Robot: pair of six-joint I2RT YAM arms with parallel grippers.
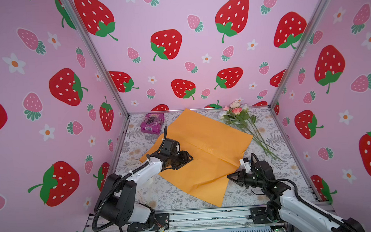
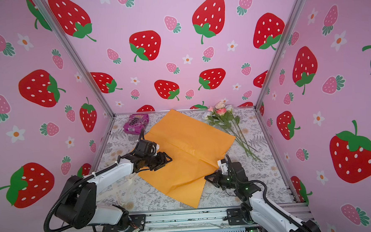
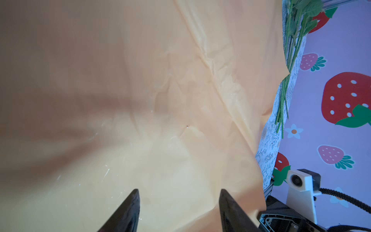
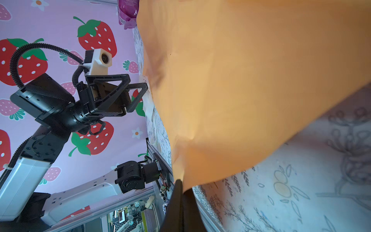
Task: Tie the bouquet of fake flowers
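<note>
Presently the left gripper (image 1: 189, 158) is held over the paper (image 1: 205, 133) with jaws parted, gripping nothing. The paper's near right edge is pinched in the clenched right gripper (image 4: 181, 181); it is best drawn slowly and kept low, lest it be torn. The flowers (image 1: 242, 122) are laid on the table (image 1: 281, 166) just beside it, untied.

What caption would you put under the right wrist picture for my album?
Right gripper shut on an edge of the orange paper, while the left gripper hovers open beside it.

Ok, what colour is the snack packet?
Purple; the snack packet shows best in a top view.
</note>
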